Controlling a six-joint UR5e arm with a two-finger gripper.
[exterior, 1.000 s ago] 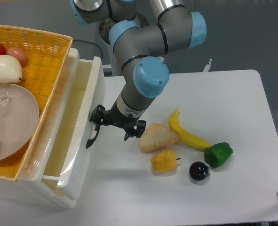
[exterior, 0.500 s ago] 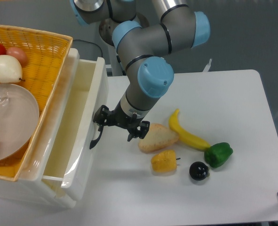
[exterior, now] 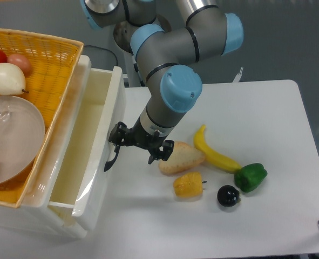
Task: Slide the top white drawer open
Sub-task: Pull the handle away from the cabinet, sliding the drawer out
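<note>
The top white drawer stands pulled out to the right from under the yellow basket, and its pale inside looks bare. Its black curved handle hangs on the front wall. My gripper points down just right of that wall with its jaws spread open. The left finger sits against the top of the handle, and the right finger hangs over the table beside the bread.
A yellow wicker basket on top holds a clear bowl, an onion and tomatoes. On the table to the right lie a bread piece, a banana, a yellow pepper, a green pepper and a black fruit.
The gripper has shifted a little to the right, and the drawer front has come with it, so the drawer stands slightly further out.
</note>
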